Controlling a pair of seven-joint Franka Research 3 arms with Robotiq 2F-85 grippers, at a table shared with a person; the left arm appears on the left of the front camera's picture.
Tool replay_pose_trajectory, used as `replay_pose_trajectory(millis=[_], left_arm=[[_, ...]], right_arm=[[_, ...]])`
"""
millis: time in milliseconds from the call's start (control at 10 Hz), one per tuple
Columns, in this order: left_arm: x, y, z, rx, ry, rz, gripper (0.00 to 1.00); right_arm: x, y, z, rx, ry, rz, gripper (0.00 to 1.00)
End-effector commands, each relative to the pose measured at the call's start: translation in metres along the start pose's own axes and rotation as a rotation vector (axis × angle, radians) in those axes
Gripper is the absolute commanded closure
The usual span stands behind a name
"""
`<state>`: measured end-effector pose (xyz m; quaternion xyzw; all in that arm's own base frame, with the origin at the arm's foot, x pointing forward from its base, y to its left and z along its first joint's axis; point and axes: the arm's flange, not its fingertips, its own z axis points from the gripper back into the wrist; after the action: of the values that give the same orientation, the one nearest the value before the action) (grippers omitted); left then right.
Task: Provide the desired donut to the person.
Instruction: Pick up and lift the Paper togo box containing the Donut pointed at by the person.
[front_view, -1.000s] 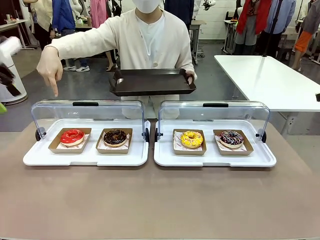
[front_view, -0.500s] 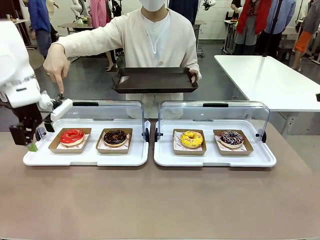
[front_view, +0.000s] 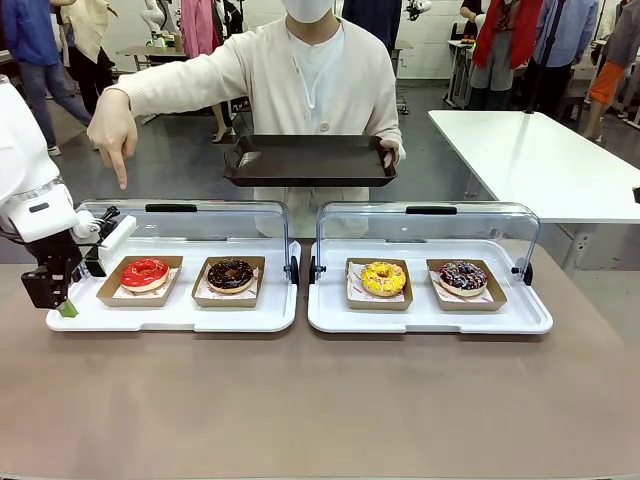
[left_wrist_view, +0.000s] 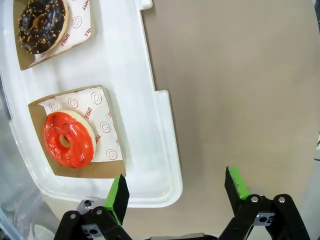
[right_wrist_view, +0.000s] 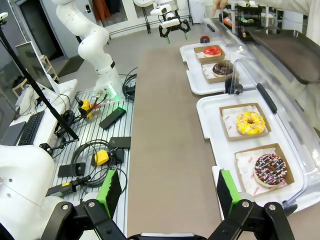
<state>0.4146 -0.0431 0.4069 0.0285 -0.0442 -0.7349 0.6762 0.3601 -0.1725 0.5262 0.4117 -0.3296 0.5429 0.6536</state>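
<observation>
Your left gripper (left_wrist_view: 177, 194) hangs with its jaws spread wide and nothing between them. It is at the left end of the left white tray (front_view: 175, 315). In the wrist view one green pad is over the tray's rounded corner and the other is over the bare, matte brown table (front_view: 320, 400).

The red donut (front_view: 145, 272) is a glossy iced ring. It lies in a shallow brown card boat on a white paper printed with smiley faces, in the left slot of that smooth plastic tray and just beside your gripper. To its right, in its own boat, is a chocolate donut (front_view: 231, 274) with pale crumbs on top.

The clear curved lid (front_view: 175, 225) with a black handle stands tipped back behind both donuts, so the near side is open.

The person's hand (front_view: 112, 125) points one finger straight down above the left end of that lid, on the red donut's side. Their other hand holds a flat black tray (front_view: 310, 160) with a raised rim above the far edge.

The second white tray holds a yellow donut (front_view: 384, 277) and a sprinkled donut (front_view: 463, 276) under a matching lid.

Your right gripper (right_wrist_view: 168, 192) is wide open too and holds nothing. It is at the table's right end, near the sprinkled donut.
</observation>
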Motion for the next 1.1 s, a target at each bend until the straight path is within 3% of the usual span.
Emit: replay_pose_trajectory(millis=[0,400,800,1000], left_arm=[[0.008,-0.003,0.000,0.001,0.005,-0.010,0.00],[0.005,0.000,0.000,-0.001,-0.001,-0.012,0.00],[-0.009,0.033,-0.036,-0.027,0.019,-0.003,0.00],[-0.020,0.051,-0.047,-0.046,-0.020,0.002,0.00]], right_arm=[[0.000,0.000,-0.001,0.003,-0.004,0.004,0.00],[0.000,0.000,-0.001,0.003,-0.004,0.004,0.00],[0.000,0.000,-0.001,0.003,-0.004,0.004,0.00],[0.000,0.000,-0.001,0.003,-0.004,0.004,0.00]])
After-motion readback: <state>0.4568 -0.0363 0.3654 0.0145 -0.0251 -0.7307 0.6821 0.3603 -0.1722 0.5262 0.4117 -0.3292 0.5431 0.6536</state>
